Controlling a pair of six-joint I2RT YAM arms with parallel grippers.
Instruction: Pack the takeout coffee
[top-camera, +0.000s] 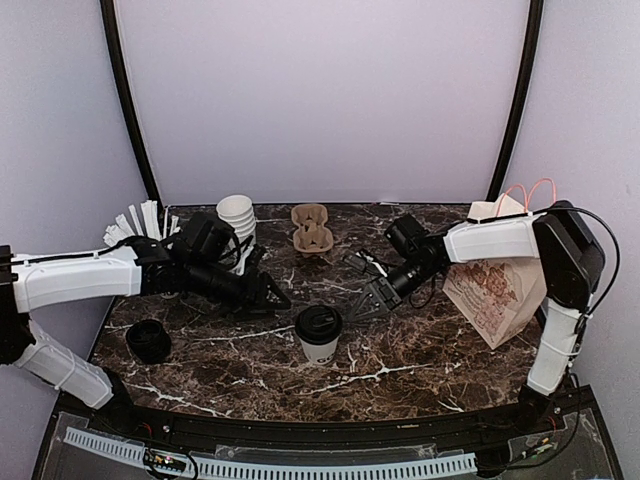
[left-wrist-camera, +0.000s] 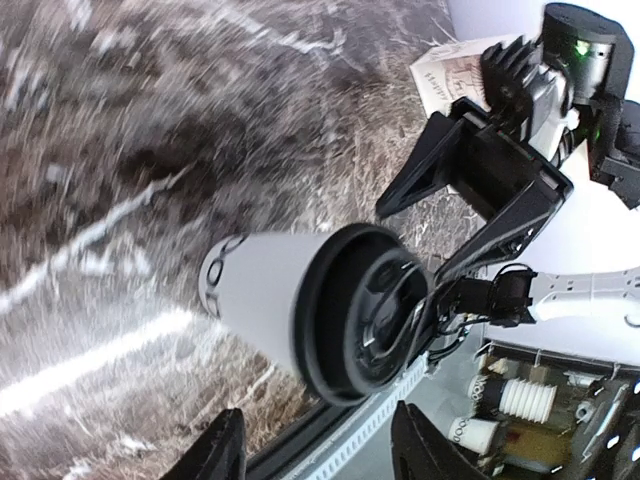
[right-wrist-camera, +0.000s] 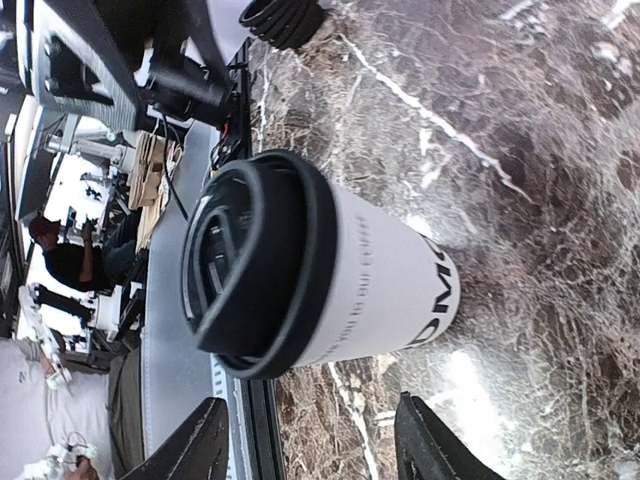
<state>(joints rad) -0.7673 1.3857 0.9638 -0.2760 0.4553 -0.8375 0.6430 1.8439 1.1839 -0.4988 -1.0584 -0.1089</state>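
Observation:
The takeout coffee (top-camera: 319, 334), a small white paper cup with black lettering and a black lid, stands upright on the marble table near the front middle. It is near the middle of the left wrist view (left-wrist-camera: 310, 300) and the right wrist view (right-wrist-camera: 300, 270). My left gripper (top-camera: 272, 296) is open, just left of the cup and apart from it; its fingertips (left-wrist-camera: 222, 450) frame empty space. My right gripper (top-camera: 368, 302) is open, just right of the cup, also apart. Neither holds anything.
A printed paper bag (top-camera: 497, 285) with handles stands at the right. A cardboard cup carrier (top-camera: 311, 229) lies at the back middle. Stacked white cups (top-camera: 237, 218) and a cup of wrapped straws (top-camera: 138, 225) stand back left. Black lids (top-camera: 148, 341) sit front left.

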